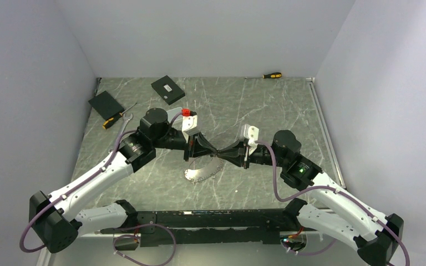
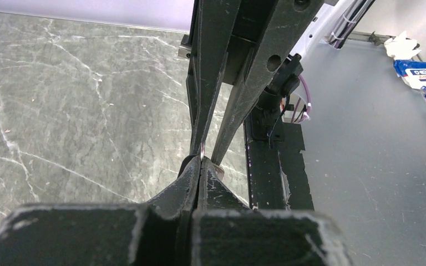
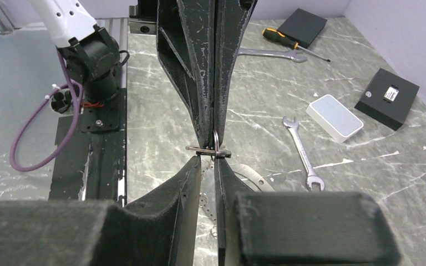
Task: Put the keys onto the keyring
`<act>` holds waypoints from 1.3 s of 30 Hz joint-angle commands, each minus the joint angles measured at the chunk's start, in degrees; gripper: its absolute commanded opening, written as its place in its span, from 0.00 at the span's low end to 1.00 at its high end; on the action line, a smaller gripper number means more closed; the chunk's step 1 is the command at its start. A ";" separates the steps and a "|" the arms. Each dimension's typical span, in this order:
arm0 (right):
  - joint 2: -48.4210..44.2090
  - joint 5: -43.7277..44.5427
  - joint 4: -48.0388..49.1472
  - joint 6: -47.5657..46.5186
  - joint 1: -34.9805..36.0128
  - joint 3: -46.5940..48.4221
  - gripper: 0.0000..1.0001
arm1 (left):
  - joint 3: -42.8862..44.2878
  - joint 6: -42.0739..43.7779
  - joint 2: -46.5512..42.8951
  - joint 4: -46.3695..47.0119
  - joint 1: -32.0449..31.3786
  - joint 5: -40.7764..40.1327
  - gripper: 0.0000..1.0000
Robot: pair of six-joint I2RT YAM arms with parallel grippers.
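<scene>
The two arms meet tip to tip above the middle of the worktop (image 1: 266, 116). The left fingers (image 3: 199, 72) are pressed flat together, and at their very tip they pinch a small dark metal piece with a thin wire loop on it. This is most likely a key (image 3: 208, 149), although it is too small to be sure. The right fingers (image 3: 183, 194) reach the same spot from the opposite side. A narrow gap shows between them, and their tips sit just under the key (touching it or not, the views do not tell), so it is not clear whether they grip anything.

A curved metal plate lies flat on the worktop, directly below the meeting fingers and slightly toward the arm bases. The keyring is the thin wire loop held at the left fingertips.

Further right in the right wrist view lie a small wrench (image 3: 302, 152) and a white box (image 3: 335, 117). A second wrench (image 3: 266, 54), a screwdriver (image 3: 285, 41) and two black boxes (image 1: 167, 90) lie farther away.
</scene>
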 commanded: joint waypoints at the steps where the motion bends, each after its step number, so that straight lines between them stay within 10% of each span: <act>1: -1.10 -0.50 3.00 0.32 0.17 2.18 0.17 | -0.03 -0.03 0.06 1.51 -0.54 1.30 0.00; 39: -1.03 2.80 1.91 2.07 0.17 2.95 0.08 | -1.26 -0.03 -0.67 2.14 -0.82 -0.02 0.00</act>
